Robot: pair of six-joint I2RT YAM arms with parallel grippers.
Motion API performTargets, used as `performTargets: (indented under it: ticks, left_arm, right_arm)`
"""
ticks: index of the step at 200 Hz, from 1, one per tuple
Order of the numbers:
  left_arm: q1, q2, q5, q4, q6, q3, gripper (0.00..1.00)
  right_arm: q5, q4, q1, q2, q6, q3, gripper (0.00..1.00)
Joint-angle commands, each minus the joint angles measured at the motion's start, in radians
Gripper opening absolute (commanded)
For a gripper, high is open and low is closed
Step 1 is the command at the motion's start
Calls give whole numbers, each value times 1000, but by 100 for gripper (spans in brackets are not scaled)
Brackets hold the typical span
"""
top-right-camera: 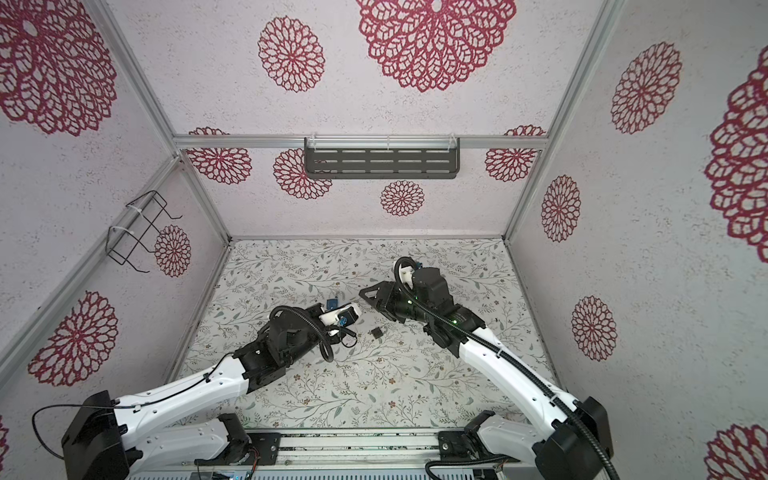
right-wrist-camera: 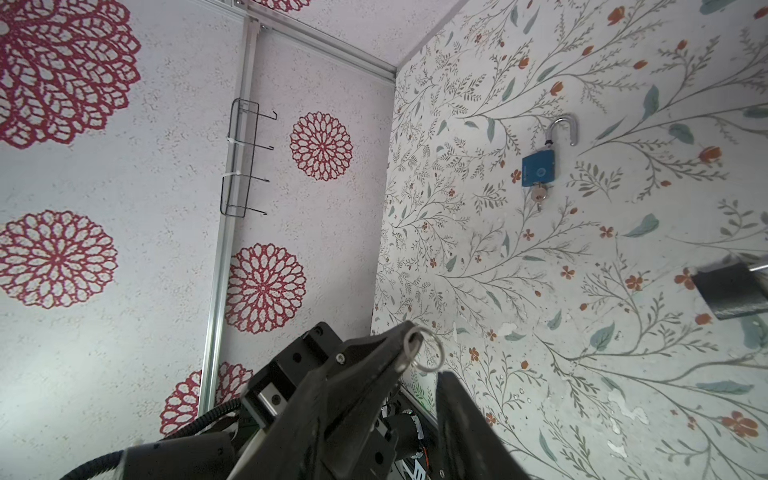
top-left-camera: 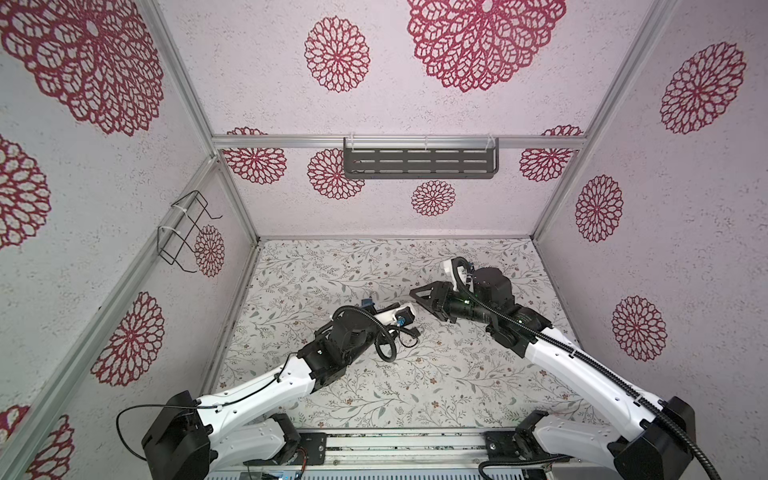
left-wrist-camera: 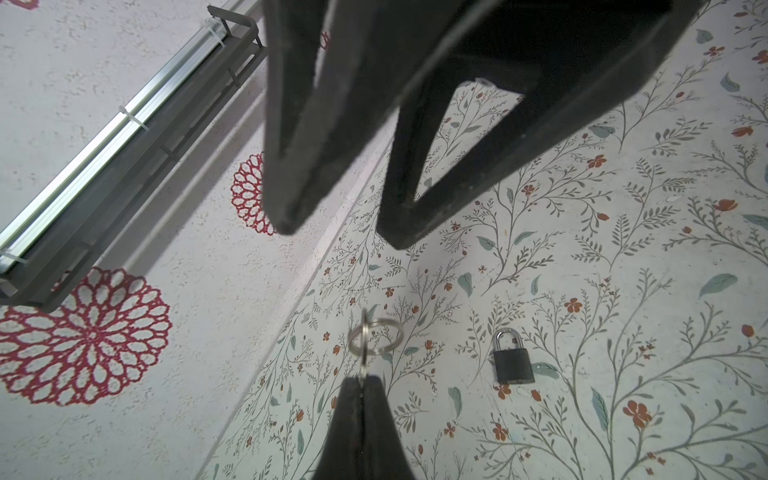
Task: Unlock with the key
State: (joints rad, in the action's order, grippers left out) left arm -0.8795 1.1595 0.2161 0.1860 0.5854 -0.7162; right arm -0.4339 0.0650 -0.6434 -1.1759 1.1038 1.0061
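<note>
Key [left-wrist-camera: 364, 362] is sitting clamped in left end effector [left-wrist-camera: 362, 379], right end effector [left-wrist-camera: 343, 232] hovering spread apart beside it, black padlock [left-wrist-camera: 513, 363] lying on the counter [left-wrist-camera: 623, 291] nearby; light, stiff, slick metal, probably needing a flat-head grip.

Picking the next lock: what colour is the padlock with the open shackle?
The open padlock is blue; right wrist view shows it best.

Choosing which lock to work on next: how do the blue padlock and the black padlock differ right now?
The blue padlock has its shackle swung open; the black padlock has its shackle shut. The blue padlock has a key in its keyhole; the black padlock shows none. Both lie flat on the table and have silver shackles.
</note>
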Motion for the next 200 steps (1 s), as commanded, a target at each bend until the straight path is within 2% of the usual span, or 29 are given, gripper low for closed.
performTargets:
  ticks: [1, 200]
  left_arm:
    - [-20, 4, 8, 42, 38, -29, 0]
    - [-30, 25, 26, 98, 93, -37, 0]
  right_arm:
    - [-25, -43, -8, -11, 23, 28, 44]
    - [-16, -37, -25, -64, 9, 32, 8]
